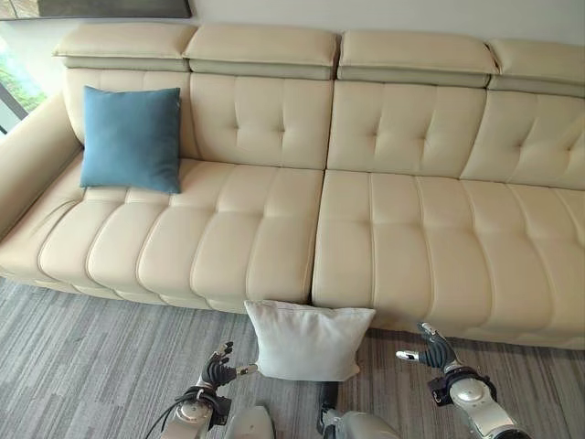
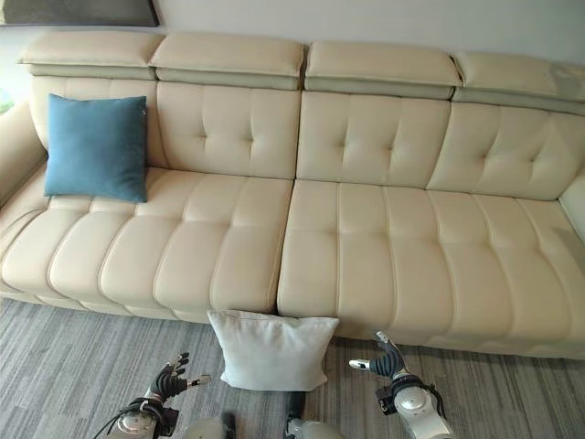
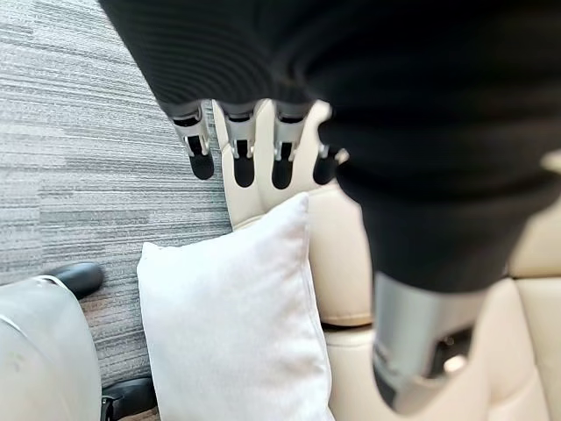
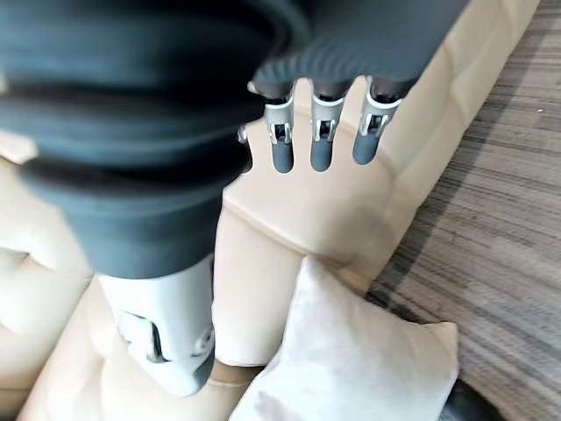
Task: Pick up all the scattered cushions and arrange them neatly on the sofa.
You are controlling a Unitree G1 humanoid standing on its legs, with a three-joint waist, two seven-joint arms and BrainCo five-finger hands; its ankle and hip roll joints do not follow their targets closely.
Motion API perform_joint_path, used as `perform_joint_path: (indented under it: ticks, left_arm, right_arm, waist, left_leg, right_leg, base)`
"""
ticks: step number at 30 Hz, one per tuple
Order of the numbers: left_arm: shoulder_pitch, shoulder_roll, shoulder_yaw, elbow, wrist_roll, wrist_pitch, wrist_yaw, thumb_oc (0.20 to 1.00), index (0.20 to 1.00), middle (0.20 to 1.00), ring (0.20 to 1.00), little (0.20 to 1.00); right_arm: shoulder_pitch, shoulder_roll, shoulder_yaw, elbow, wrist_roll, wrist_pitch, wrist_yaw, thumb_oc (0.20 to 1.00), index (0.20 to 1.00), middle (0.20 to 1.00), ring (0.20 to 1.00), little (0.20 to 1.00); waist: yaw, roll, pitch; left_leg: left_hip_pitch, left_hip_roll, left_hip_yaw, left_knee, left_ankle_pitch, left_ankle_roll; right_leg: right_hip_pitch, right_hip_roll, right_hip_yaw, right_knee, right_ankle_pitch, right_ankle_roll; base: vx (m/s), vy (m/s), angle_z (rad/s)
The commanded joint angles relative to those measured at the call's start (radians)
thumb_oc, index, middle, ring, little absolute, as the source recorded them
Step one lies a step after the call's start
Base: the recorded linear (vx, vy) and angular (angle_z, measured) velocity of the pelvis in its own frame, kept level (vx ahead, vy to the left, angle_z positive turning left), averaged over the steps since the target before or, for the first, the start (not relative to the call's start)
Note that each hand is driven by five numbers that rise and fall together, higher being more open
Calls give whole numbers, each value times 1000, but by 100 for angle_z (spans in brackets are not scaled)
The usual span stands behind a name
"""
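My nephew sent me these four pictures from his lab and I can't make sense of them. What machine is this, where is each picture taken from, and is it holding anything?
This is a two-legged humanoid robot tidying cushions. The two wide pictures come from a pair of cameras on its head, looking down at a cream sofa. The two close-ups come from cameras on its wrists, looking along each hand.

A blue cushion already leans against the sofa's backrest at the robot's left end. A white cushion stands on the grey floor against the sofa's front.

The left hand and right hand hang on either side of the white cushion, fingers relaxed and open. Neither holds anything yet.
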Motion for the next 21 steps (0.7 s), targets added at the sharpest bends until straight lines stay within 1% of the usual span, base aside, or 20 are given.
perform_joint_path:
  ticks: [1, 4, 5, 6, 8, 11, 15, 18, 19, 20, 21]
  left_arm:
    - [-12, 35, 1, -44, 36, -27, 9, 1000, 1000, 1000, 1000, 1000]
    - [-22, 49, 7, -47, 34, -29, 16, 1000, 1000, 1000, 1000, 1000]
    - [-44, 61, 14, -49, 20, -32, 30, 1000, 1000, 1000, 1000, 1000]
    - [-45, 61, 14, -48, 20, -32, 30, 1000, 1000, 1000, 1000, 1000]
    - [-84, 79, 27, -48, -3, -40, 51, 1000, 1000, 1000, 1000, 1000]
    - [-169, 111, 42, -33, -54, -63, 91, 1000, 1000, 1000, 1000, 1000]
    - [-229, 138, 47, -11, -88, -76, 114, 1000, 1000, 1000, 1000, 1000]
    - [-311, 151, 63, 18, -170, -96, 142, 1000, 1000, 1000, 1000, 1000]
    - [-356, 158, 70, 42, -214, -105, 154, 1000, 1000, 1000, 1000, 1000]
    - [-356, 159, 71, 43, -214, -106, 154, 1000, 1000, 1000, 1000, 1000]
    - [-387, 165, 70, 54, -233, -109, 158, 1000, 1000, 1000, 1000, 1000]
  right_arm:
    - [-22, -33, -9, -12, -33, -21, -28, 1000, 1000, 1000, 1000, 1000]
    - [-42, -30, 1, 7, -41, -18, -35, 1000, 1000, 1000, 1000, 1000]
    - [-73, -25, 6, 31, -37, -17, -47, 1000, 1000, 1000, 1000, 1000]
    - [-74, -25, 6, 32, -37, -18, -47, 1000, 1000, 1000, 1000, 1000]
    - [-118, -24, 10, 64, -25, -17, -63, 1000, 1000, 1000, 1000, 1000]
    - [-215, -31, 10, 118, 12, -20, -96, 1000, 1000, 1000, 1000, 1000]
    - [-283, -47, 19, 137, 34, -23, -113, 1000, 1000, 1000, 1000, 1000]
    - [-380, -53, 31, 186, 81, -29, -137, 1000, 1000, 1000, 1000, 1000]
    - [-433, -55, 37, 219, 104, -31, -149, 1000, 1000, 1000, 1000, 1000]
    - [-433, -55, 37, 220, 104, -31, -149, 1000, 1000, 1000, 1000, 1000]
    - [-469, -58, 42, 242, 115, -33, -155, 1000, 1000, 1000, 1000, 1000]
  waist:
    - [-6, 19, -1]
    - [-2, 21, 7]
    - [1, 23, 26]
    - [2, 22, 24]
    - [6, 26, 47]
    - [11, 32, 87]
    - [13, 32, 113]
    - [15, 34, 148]
    - [16, 36, 165]
    - [15, 36, 163]
    - [14, 38, 173]
  left_leg:
    - [49, -17, 13, -60, 22, 16]
    - [42, -19, 18, -66, 20, 24]
    - [17, -21, 21, -60, 17, 31]
    - [14, -21, 21, -59, 17, 31]
    - [-28, -22, 27, -46, 16, 37]
    - [-129, -24, 28, -8, 20, 41]
    - [-199, -23, 31, 25, 21, 42]
    - [-296, -25, 30, 65, 24, 43]
    - [-355, -23, 32, 95, 23, 42]
    - [-357, -23, 32, 96, 23, 43]
    - [-399, -20, 36, 120, 19, 43]
  right_leg:
    - [19, -48, 65, 156, -177, 137]
    - [-6, -48, 75, 177, -181, 140]
    - [-50, -50, 81, 210, -183, 142]
    - [-54, -50, 82, 213, -184, 142]
    - [-118, -58, 83, 258, -185, 143]
    - [-237, -76, 88, 326, -181, 143]
    - [-303, -90, 88, 357, -182, 145]
    - [-400, -100, 85, 402, -186, 145]
    - [-460, -106, 85, 433, -189, 144]
    - [-462, -106, 85, 434, -190, 144]
    - [-506, -111, 84, 459, -193, 145]
  base:
    - [105, 64, -26]
    - [22, 52, -19]
    - [-45, 55, -16]
    - [-97, 51, -18]
    - [-112, 47, -17]
    - [-145, 51, -8]
    - [-64, 15, 12]
    - [-116, -17, 1]
    - [-105, -10, 11]
    - [-121, -5, 13]
    - [-46, 3, 10]
